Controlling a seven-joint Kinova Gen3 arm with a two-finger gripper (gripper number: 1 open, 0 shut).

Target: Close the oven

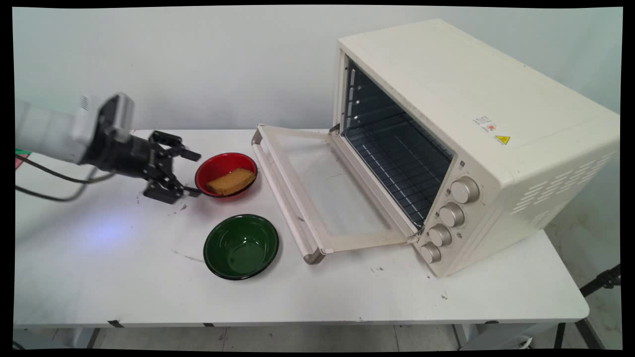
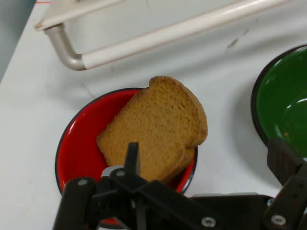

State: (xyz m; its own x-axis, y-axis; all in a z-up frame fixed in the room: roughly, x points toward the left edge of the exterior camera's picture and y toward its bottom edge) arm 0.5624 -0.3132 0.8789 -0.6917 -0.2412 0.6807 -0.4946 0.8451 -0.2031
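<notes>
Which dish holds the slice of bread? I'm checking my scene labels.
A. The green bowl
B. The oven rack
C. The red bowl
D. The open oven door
C: the slice of bread lies in the red bowl just ahead of the gripper, while the green bowl beside it sits empty.

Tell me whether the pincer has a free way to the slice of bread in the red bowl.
Probably yes. The pincer hangs open beside the red bowl, its lower finger near the rim. The slice of bread lies uncovered across the bowl, nothing between them. The green bowl and oven door stand aside.
</notes>
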